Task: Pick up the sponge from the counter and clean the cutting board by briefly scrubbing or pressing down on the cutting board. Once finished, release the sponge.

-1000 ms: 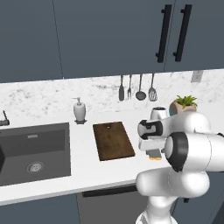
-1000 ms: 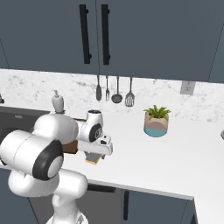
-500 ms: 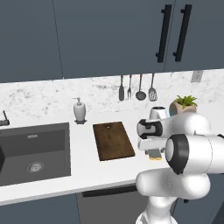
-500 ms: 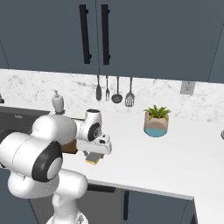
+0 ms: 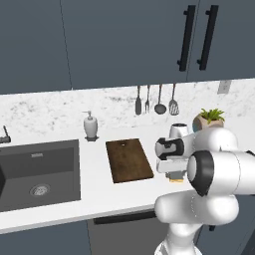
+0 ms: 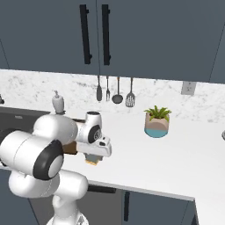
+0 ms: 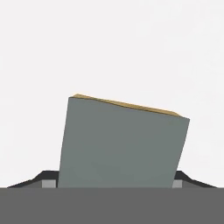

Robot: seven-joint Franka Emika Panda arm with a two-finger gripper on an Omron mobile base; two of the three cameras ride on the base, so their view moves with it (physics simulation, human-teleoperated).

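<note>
resting on the counter point(image 5: 124, 194), the sponge point(image 7: 120, 142) lies grey-green face up, to the right of the cutting board point(image 5: 128, 160) and apart from it. the gripper point(image 6: 93, 160) hangs directly over the sponge, a finger point(image 7: 48, 180) at each side. whether the jaws clamp it cannot be told.

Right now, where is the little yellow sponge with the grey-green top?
The small yellow sponge with the grey-green face lies on the white counter, right of the dark brown wooden cutting board, directly under the gripper.
</note>
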